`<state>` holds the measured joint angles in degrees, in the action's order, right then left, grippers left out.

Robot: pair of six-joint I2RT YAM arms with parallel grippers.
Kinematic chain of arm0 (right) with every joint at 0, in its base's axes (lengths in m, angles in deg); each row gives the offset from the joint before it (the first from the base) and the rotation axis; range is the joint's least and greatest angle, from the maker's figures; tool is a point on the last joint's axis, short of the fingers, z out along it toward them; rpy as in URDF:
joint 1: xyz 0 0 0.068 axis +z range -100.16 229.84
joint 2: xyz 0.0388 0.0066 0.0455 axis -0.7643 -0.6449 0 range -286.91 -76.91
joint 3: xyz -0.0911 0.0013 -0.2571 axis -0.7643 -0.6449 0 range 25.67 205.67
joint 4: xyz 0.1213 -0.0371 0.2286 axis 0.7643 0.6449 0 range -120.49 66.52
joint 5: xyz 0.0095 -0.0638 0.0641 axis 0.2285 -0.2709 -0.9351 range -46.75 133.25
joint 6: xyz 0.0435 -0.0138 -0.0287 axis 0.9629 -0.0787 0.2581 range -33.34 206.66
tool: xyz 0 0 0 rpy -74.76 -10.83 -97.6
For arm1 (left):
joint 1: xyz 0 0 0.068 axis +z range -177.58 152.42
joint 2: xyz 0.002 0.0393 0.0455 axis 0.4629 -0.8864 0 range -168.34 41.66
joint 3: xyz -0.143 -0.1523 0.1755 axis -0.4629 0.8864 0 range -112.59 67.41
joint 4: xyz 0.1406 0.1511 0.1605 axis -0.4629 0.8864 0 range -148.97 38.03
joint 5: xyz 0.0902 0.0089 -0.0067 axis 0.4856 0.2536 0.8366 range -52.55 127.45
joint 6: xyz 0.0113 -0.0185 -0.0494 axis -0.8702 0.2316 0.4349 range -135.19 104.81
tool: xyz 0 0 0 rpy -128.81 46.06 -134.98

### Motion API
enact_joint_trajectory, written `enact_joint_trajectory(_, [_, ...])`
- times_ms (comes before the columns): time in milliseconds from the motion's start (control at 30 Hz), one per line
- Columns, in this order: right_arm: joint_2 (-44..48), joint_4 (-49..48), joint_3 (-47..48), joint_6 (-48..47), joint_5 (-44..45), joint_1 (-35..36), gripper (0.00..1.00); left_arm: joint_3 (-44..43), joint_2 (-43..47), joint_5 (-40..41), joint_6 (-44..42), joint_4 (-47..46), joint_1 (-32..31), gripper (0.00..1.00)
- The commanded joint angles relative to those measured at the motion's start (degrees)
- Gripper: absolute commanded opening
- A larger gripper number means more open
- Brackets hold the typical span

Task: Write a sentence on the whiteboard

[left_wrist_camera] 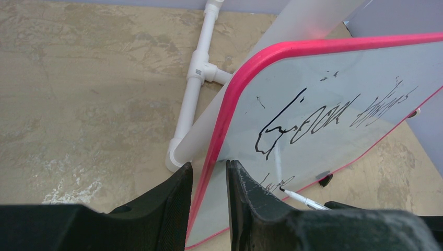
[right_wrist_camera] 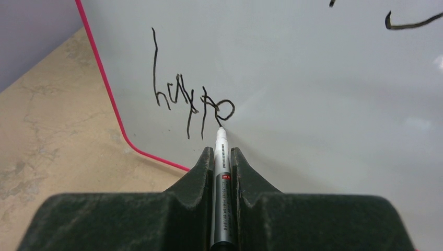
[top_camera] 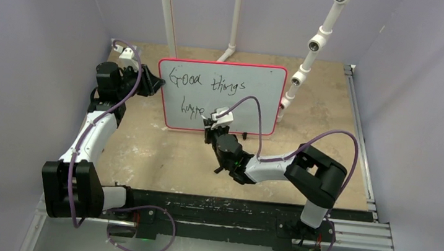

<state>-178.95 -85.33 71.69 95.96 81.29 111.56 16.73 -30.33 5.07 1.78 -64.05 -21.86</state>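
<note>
The whiteboard (top_camera: 252, 107) stands upright at the back of the table, its rim red-pink. The sentence (top_camera: 208, 82) reads "Good things" on the top line and "happ" plus a nearly finished "e" below it. My left gripper (top_camera: 154, 85) straddles the board's left edge; in the left wrist view (left_wrist_camera: 209, 172) the rim (left_wrist_camera: 230, 99) runs between its narrow-set fingers. My right gripper (top_camera: 214, 125) is shut on a silver-and-white marker (right_wrist_camera: 222, 172). The marker's tip touches the board at the end of the "e" (right_wrist_camera: 190, 107). The marker also shows in the left wrist view (left_wrist_camera: 303, 198).
A white PVC pipe frame (top_camera: 169, 14) stands behind the board, with another jointed pipe (top_camera: 312, 44) to its right. A pipe foot (left_wrist_camera: 196, 89) lies on the table by the board's left edge. A metal rail (top_camera: 360, 146) runs along the table's right side. Purple walls surround the table.
</note>
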Motion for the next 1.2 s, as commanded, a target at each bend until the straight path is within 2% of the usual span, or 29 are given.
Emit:
enact_joint_trajectory(0, [2.6,-0.2,-1.8,1.2,2.7,-0.4,0.00,0.6,1.1,-0.8,0.3,-2.3,0.0,0.30])
enact_joint_trajectory(333, [8.5,-4.3,-5.1,-0.8,-4.6,-0.4,0.00,0.7,1.3,-0.8,0.2,-2.1,0.0,0.30])
enact_joint_trajectory(567, [12.1,-1.5,-6.0,-0.1,-6.4,-0.5,0.00,0.7,1.5,-0.8,0.1,-2.0,0.0,0.30])
enact_joint_trajectory(1167, [8.6,-0.8,-3.4,-0.9,-4.2,-2.9,0.00,0.7,1.3,-0.7,0.0,-2.0,0.0,0.30])
